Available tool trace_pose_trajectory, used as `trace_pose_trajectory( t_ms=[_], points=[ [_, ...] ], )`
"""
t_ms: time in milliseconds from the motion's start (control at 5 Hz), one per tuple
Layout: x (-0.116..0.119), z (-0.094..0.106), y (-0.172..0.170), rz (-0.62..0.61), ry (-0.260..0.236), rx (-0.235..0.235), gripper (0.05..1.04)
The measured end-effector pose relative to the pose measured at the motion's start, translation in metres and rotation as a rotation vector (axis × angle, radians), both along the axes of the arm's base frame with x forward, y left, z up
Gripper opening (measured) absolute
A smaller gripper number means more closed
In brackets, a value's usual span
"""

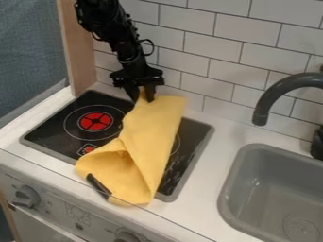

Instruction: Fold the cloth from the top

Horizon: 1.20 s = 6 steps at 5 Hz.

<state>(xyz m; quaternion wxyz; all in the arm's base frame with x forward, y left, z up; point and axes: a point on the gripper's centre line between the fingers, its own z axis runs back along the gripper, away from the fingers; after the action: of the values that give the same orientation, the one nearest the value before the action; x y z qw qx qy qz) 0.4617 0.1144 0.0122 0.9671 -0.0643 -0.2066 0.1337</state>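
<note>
the end effector (142, 98) holds the upper end of the yellow cloth (151, 137) between its fingers, presumably because a fold from the top must start at that edge. the cloth lies across the black cooktop (54, 125) in the worktop (211, 177), a surface likely chosen as support for the fold. the fabric is creased lengthwise, with a hollow, loose flap at lower left.

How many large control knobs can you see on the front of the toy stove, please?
2: a left knob toward the left end of the front panel, and a right knob cut off by the picture's bottom edge. More may lie beyond that edge.
</note>
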Motion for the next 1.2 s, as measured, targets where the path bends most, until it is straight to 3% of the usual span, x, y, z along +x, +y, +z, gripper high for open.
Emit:
trace_pose_trajectory(
  t_ms=[200, 400, 800, 1000, 1200],
  points=[
    [-0.001, 0.0, -0.001, 0.006, 0.008, -0.006, 0.134],
    [-0.002, 0.0, -0.002, 0.004, 0.018, -0.013, 0.05],
    [0.001, 0.012, -0.005, -0.011, 0.014, -0.036, 0.049],
    [0.0, 0.058, -0.01, -0.03, -0.065, -0.034, 0.049],
    [-0.028, 0.081, -0.016, -0.03, -0.031, -0.019, 0.049]
  ],
)
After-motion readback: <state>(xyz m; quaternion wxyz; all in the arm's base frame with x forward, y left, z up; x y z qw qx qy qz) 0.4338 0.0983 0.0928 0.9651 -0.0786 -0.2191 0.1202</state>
